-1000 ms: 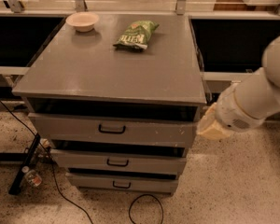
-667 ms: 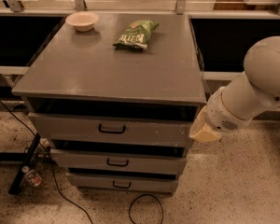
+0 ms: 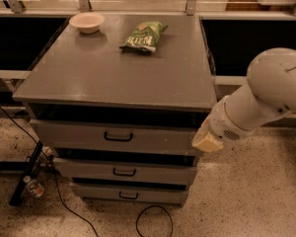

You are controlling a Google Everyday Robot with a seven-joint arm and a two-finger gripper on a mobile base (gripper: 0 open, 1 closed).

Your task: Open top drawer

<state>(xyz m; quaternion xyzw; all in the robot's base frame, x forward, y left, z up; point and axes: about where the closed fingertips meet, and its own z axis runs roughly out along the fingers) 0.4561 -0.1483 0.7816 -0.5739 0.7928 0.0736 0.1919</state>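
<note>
Top drawer [image 3: 69, 135] grey, black loop handle; gripper [image 3: 207, 140] beside right end, state unclear.

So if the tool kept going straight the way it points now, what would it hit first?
The tool, at the right front corner of the cabinet, points left and down, so probably the right end of the top drawer front, though depth is unclear.

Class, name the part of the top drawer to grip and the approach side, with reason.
Grip the top drawer by its centre handle, coming from the front: the loop stands off the flat face. The gripper sits by the drawer's right end.
</note>
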